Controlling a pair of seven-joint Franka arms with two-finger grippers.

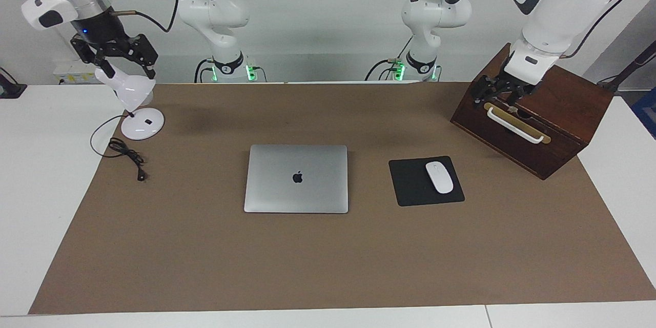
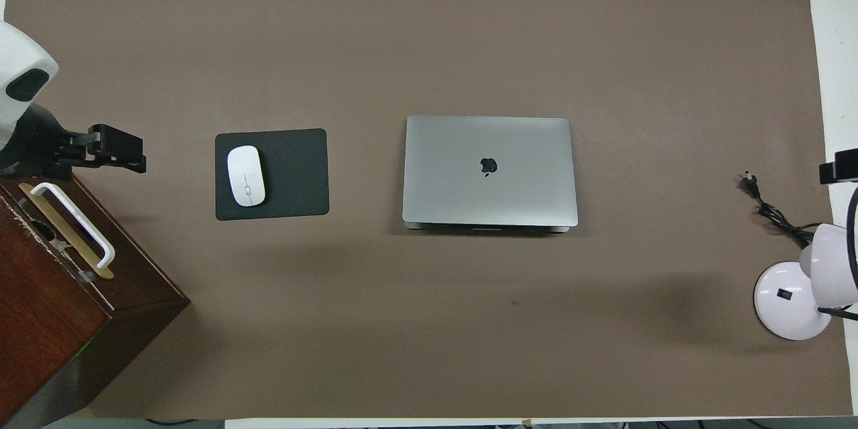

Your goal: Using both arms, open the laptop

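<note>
Laptop (image 1: 296,178) (image 2: 489,171): closed, lid flat, dark logo showing. It lies on the brown mat (image 1: 318,261) (image 2: 429,322) about midway between the two arms' ends of the table. Neither gripper touches it; both are well apart from it.

Left gripper (image 1: 499,93) (image 2: 110,147): raised over the wooden box (image 1: 538,128) (image 2: 60,295) at the left arm's end of the table. In the facing view its black fingers sit just above the box's white handle (image 1: 514,125) (image 2: 74,224), very close to it. Whether they touch the handle or box top cannot be told, but the fingers stand wide apart.

Right gripper (image 1: 115,59): raised over the white desk lamp (image 1: 134,100) (image 2: 804,281) at the right arm's end of the table. Its fingers are spread wide, one to each side of the lamp's head; they grip nothing that can be made out. Contact with the lamp head cannot be told. In the overhead view only a dark edge of this gripper shows at the frame's side.

Black mouse pad (image 1: 426,181) (image 2: 271,174) beside the laptop, toward the left arm's end, with a white mouse (image 1: 439,177) (image 2: 246,176) on it. The lamp's black cord (image 1: 125,156) (image 2: 774,211) trails loose on the mat.
</note>
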